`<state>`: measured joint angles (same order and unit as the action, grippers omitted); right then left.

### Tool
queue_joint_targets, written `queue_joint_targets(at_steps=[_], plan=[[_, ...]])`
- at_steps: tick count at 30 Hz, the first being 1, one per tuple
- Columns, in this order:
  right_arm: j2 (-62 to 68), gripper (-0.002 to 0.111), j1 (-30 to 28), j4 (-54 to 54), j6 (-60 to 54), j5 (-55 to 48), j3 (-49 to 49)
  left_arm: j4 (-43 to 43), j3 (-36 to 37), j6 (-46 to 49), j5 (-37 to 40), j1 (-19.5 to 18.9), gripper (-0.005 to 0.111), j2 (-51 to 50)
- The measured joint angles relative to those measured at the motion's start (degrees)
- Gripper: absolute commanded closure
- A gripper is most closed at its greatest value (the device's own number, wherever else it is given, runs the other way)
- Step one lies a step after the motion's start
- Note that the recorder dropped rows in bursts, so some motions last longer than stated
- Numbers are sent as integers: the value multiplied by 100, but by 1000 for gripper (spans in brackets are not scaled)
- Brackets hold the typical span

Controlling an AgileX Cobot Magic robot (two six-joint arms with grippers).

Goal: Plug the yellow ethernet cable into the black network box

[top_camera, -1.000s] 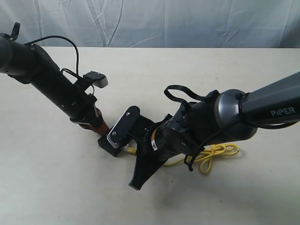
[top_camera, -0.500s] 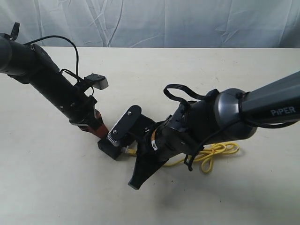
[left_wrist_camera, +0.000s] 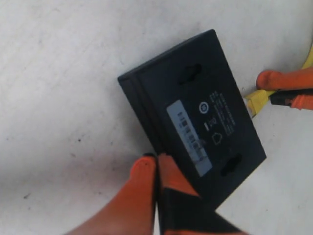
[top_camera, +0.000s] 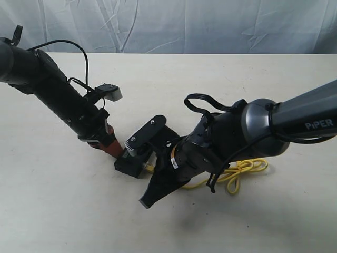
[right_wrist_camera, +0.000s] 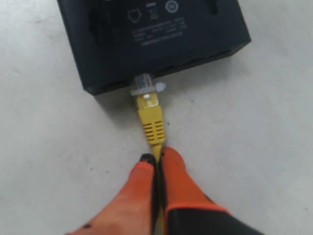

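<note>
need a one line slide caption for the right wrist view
Right fingers pinch the yellow ethernet cable behind its clear plug, held at the side of the black network box.

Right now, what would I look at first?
The thin bright-yellow cable stands out, its clear plug at a port of the flat black plastic box mid-table. The right tool pinches it just behind the plug; its loose loops lie farther right in the exterior view.
</note>
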<state>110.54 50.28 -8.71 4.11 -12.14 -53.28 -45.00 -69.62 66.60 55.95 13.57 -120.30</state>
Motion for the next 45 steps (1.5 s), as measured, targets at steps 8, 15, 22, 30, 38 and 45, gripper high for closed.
queue_joint_targets(at_steps=[8, 15, 22, 30, 38, 45], plan=[[0, 104, 0, -168, 11, 185, 11, 0, 0, 0, -22, 0, 107, 0], [12, 62, 0, -179, 21, 293, 11, 30, 0, 0, -49, 0, 107, 13], [-451, 73, -371, 529, 32, -343, 11, 930, -60, -1259, -625, -436, 107, 804], [-2696, 109, -1955, 1679, 62, -1533, 625, 2476, 1438, -3644, -2024, -824, 107, 4406], [-5546, 109, -2751, 1640, 62, -1413, 2121, 2925, 3555, -3718, -3233, -824, 107, 8045], [-7059, 109, -2764, 1541, 62, -1830, 2350, 2925, 3841, -3718, -2883, -824, 107, 9066]])
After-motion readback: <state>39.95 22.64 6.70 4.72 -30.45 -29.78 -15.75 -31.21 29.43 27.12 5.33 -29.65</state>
